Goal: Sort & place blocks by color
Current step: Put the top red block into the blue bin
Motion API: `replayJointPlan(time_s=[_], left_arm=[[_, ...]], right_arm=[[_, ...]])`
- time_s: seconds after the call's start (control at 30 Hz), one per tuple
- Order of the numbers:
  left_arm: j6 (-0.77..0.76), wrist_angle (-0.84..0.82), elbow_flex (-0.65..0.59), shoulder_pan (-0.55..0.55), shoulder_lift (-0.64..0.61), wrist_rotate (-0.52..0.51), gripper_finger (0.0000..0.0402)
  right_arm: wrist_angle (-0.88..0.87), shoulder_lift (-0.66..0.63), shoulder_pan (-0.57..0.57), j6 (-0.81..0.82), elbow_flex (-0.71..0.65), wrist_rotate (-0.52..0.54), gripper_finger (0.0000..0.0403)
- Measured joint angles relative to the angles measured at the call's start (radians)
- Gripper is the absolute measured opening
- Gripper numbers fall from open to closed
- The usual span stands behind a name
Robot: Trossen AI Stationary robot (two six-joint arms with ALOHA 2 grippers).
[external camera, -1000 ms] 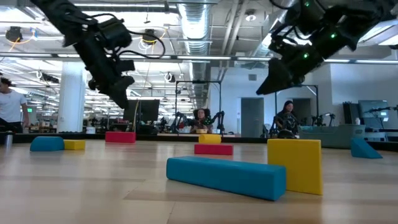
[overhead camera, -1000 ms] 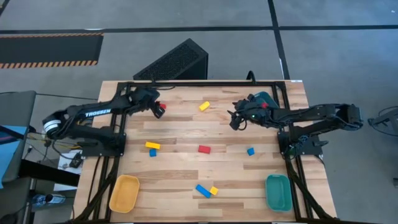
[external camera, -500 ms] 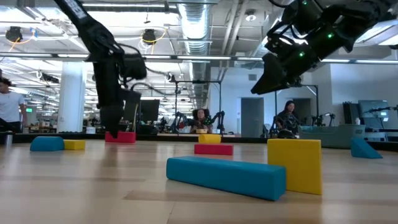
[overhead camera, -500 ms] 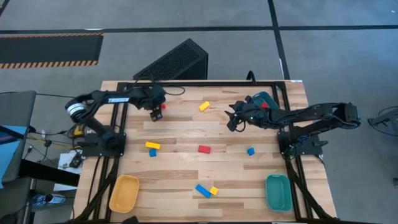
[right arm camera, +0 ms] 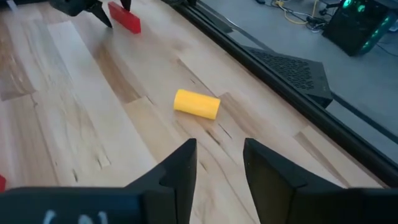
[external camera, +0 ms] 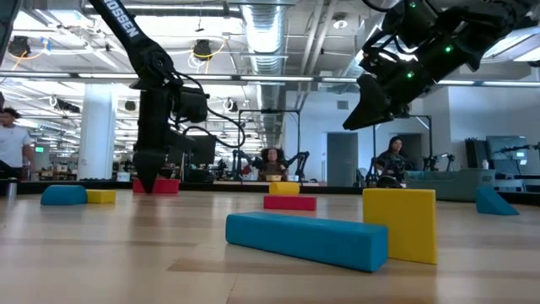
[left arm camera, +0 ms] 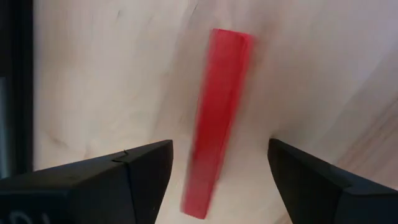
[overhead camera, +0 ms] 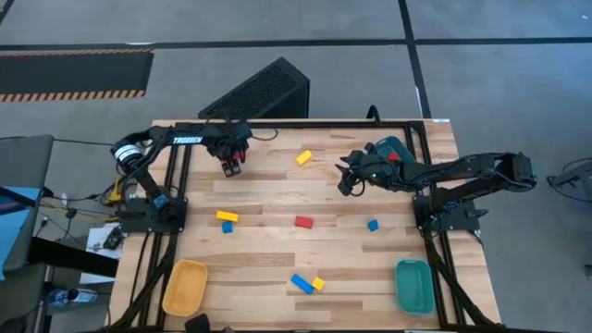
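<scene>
white "trossen" lettering marks the left arm (overhead camera: 180,141) above red bar (left arm camera: 217,121).

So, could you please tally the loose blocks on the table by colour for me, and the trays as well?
Red blocks: 2 (bar by the left gripper, one mid-table)
Yellow blocks: 3 ()
Blue blocks: 3 ()
Trays: 3, one yellow and two teal
Total: 8 blocks, 3 trays
</scene>
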Motion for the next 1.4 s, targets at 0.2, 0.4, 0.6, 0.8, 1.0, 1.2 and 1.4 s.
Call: replayJointPlan(time_s=[0.2,0.4,0.6,0.8,1.0,1.2,1.4], left_arm=[[0.003,0.009,0.017,0.006,0.000,0.041,0.0228],[-0.015,0.011,0.017,0.026,0.000,0.041,0.0169],[-0.035,0.011,0.017,0.059,0.000,0.045,0.0106],[-0.038,0.009,0.018,0.077,-0.003,0.065,0.0049],[-0.053,0.027,0.019,0.070,-0.004,0.087,0.0024],[-0.044,0.126,0.019,0.009,-0.004,0.135,0.0031],[-0.027,0.180,0.018,-0.085,-0.004,0.172,0.0025]], right_arm=[[0.000,0.000,0.000,0.000,0.000,-0.005,0.0144],[0.000,0.000,-0.001,0.000,0.000,-0.023,0.0138],[0.000,0.000,-0.001,0.008,0.000,-0.023,0.0130],[0.000,0.000,-0.001,0.008,0.000,-0.023,0.0122],[0.023,0.005,-0.001,0.011,-0.001,-0.063,0.0119],[0.231,0.106,-0.014,0.003,-0.001,-0.267,0.0119],[0.487,0.244,-0.018,0.008,-0.002,-0.316,0.0119]])
